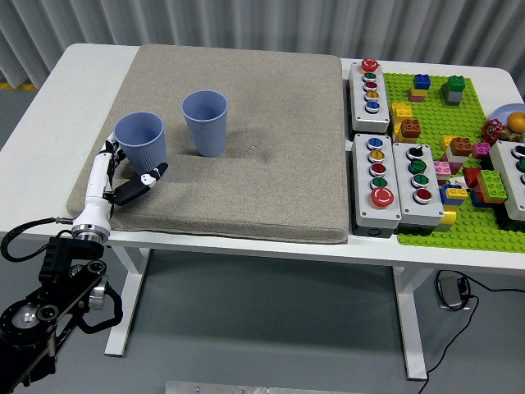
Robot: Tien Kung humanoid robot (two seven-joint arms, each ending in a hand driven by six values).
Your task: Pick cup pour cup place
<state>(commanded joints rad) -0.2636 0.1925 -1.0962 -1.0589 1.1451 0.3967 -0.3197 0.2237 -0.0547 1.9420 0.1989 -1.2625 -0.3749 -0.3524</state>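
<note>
A white table (49,107) stands before a wall of grey vertical slats, and a large grey-beige mat (246,148) covers most of its left and middle. The left arm comes up from the lower left corner, its black mechanism below the table edge and a white forearm rising over the mat's near left corner. The left hand (121,174) sits at the near left side of the left cup (141,145), with its fingers spread and holding nothing: the thumb (148,179) reaches out to the right in front of the cup's base, while the other fingers point up along the cup's left side. Whether any finger touches the cup wall cannot be told. The left cup is a blue-grey ribbed tumbler, upright on the mat with its mouth open upward. A second cup (206,122) of the same colour and shape stands upright just to its right and a little farther back, apart from it. To the right of the mat lie three grey button boxes (377,139) with coloured buttons, and beyond them a green building-brick baseplate (459,222) scattered with coloured bricks.
</note>
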